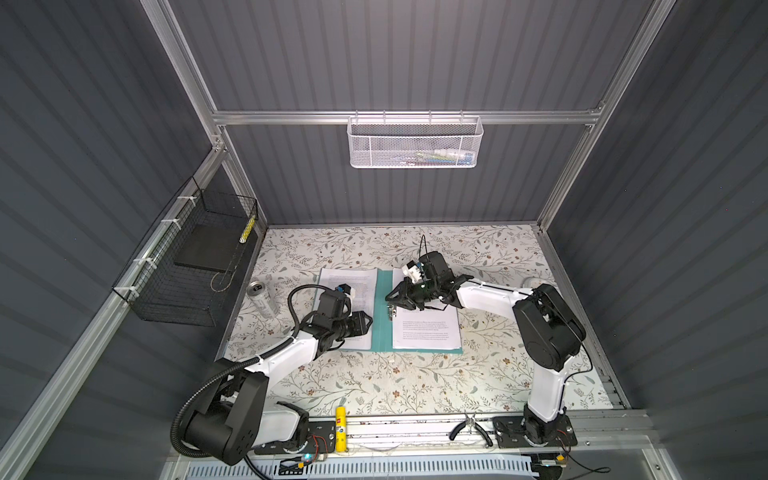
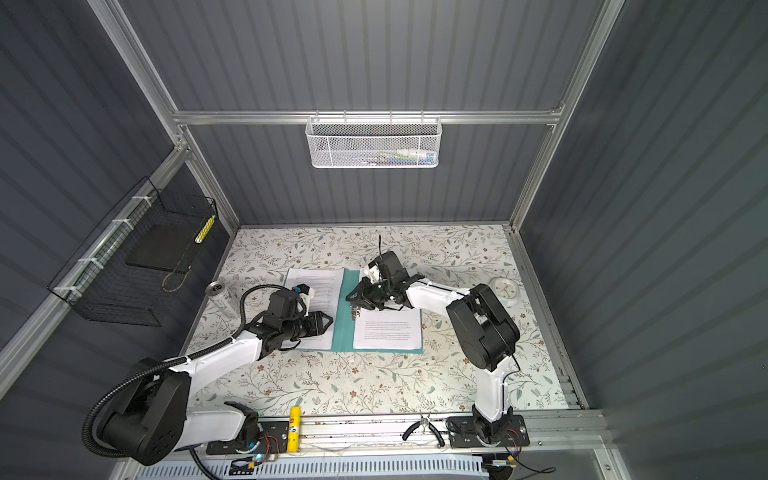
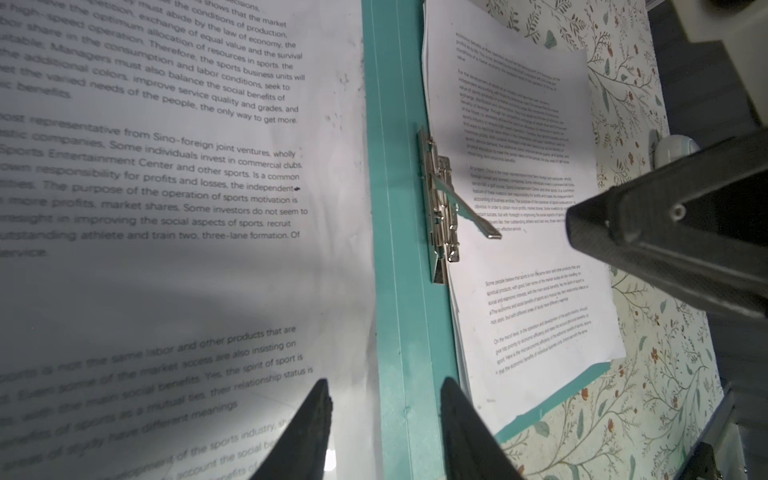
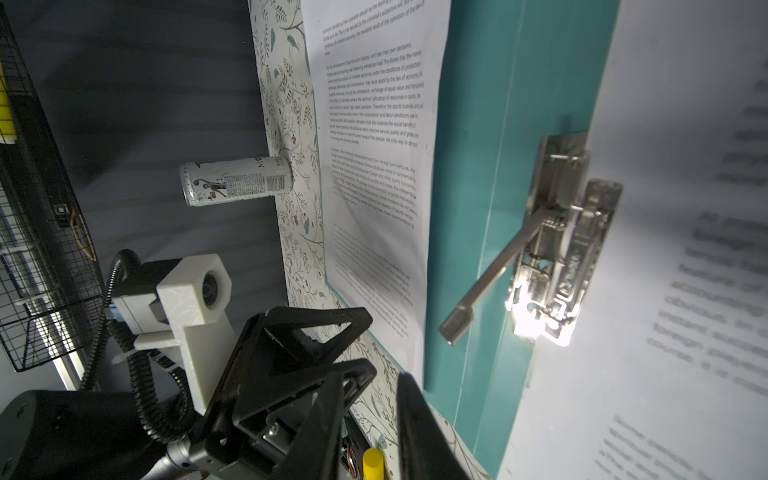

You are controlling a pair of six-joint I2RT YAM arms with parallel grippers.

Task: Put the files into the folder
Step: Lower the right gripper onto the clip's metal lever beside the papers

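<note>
On the near aluminium rail lie a yellow glue stick [image 1: 340, 428], whose small red logo is too small to read, and black-handled pliers [image 1: 469, 430]. Beyond them, in the middle of the floral-patterned table [image 1: 374, 386], the flat teal-green card folder [image 1: 382, 332] lies open.

The files, white sheets printed with dense black text, sit in two stacks: the left stack [image 1: 353, 286] on the left flap and the right stack [image 1: 428, 330] on the right flap. The right stack's inner edge is at the silver metal clip [image 3: 444, 203], whose lever is raised. The left wrist view makes out "Sino-foreign joint ventures", "Sports Entertainment Center" and "the only way to get more".

The left gripper [image 1: 369, 322] hovers over the near right edge of the left stack, its fingers apart and holding nothing. Slightly farther, the right gripper [image 1: 388, 296] hangs above the clip, its fingers a little apart and also holding nothing.

A silver drinks can [image 1: 261, 299] with a barcode stands upright left of the folder, and a white round clock [image 2: 503, 293] lies at the right. A black wire basket [image 1: 195, 257] hangs on the left wall. A white mesh basket [image 1: 414, 143] hangs on the far rail.
</note>
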